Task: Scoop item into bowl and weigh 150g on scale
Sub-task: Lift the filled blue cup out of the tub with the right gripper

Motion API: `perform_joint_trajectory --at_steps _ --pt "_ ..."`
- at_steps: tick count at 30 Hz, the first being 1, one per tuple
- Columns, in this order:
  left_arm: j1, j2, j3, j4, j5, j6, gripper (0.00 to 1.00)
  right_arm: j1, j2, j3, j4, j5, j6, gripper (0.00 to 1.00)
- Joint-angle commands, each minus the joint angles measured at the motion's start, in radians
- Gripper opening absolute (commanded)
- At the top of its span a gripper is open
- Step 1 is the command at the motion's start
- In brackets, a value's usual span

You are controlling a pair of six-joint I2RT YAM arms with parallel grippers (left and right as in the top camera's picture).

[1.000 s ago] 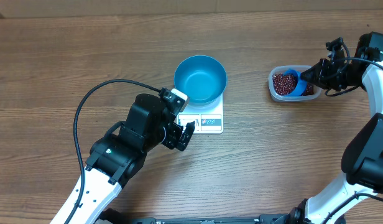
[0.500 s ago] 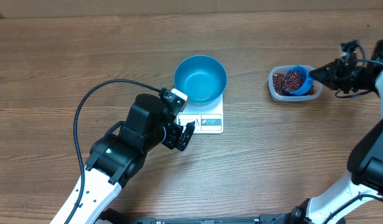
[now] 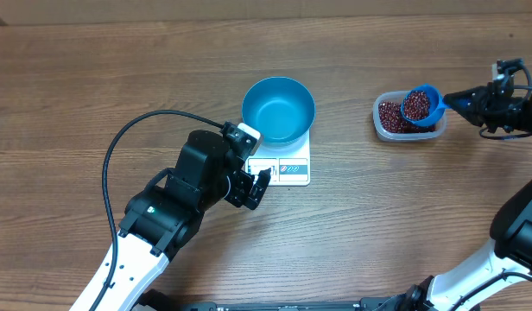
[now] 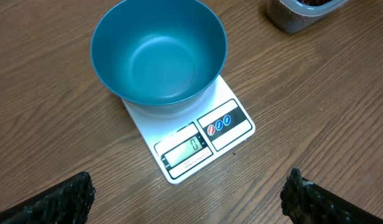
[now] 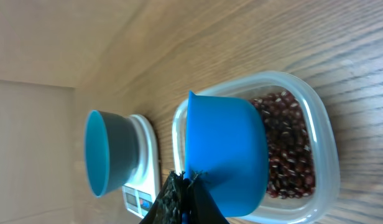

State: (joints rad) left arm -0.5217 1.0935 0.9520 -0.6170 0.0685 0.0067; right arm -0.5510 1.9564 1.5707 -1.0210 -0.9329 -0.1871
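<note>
Just ahead of the left gripper (image 3: 256, 188) lay the scale (image 3: 288, 166), its front edge and display (image 4: 185, 149) nearest the fingertips, and the display read zero. On the far part of the scale, farther from that gripper, stood the bowl (image 3: 278, 108), upright, its rim overhanging the scale's back and its blue inside showing down to the bottom. The left gripper hung high over the table (image 3: 93, 78) with its jaws spread as wide as they go; the two dark fingertips (image 4: 58, 200) showed at opposite lower corners of the left wrist view, and they held nothing. Well away on the other side, the right gripper (image 3: 486, 100) was clamped tight on the thin handle of the scoop (image 3: 420, 105), whose cup reached out in front of the fingers. Seen from overhead, the cup carried a load of beans (image 3: 416, 106). Directly below and ahead of the right gripper sat the tub (image 3: 383, 130), with more beans spread across its floor, and the scoop hung over the end of the tub nearest that gripper; whether its underside touched the pile I could not tell. From the right wrist view, the bowl and scale lay beyond the tub, well apart from the scoop.
</note>
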Motion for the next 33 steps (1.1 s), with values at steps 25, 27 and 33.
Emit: perform_joint_trajectory --at_steps 25,27,33 --pt "0.006 -0.002 0.019 0.001 0.011 0.012 1.0 0.08 -0.138 0.069 -0.02 -0.311 0.066 0.04" --pt "0.006 -0.002 0.019 0.001 0.011 0.012 1.0 0.112 -0.158 0.086 -0.02 -0.276 0.089 0.04" --pt "0.006 -0.002 0.019 0.002 0.011 0.012 0.99 0.246 -0.217 0.115 0.024 -0.234 0.14 0.04"
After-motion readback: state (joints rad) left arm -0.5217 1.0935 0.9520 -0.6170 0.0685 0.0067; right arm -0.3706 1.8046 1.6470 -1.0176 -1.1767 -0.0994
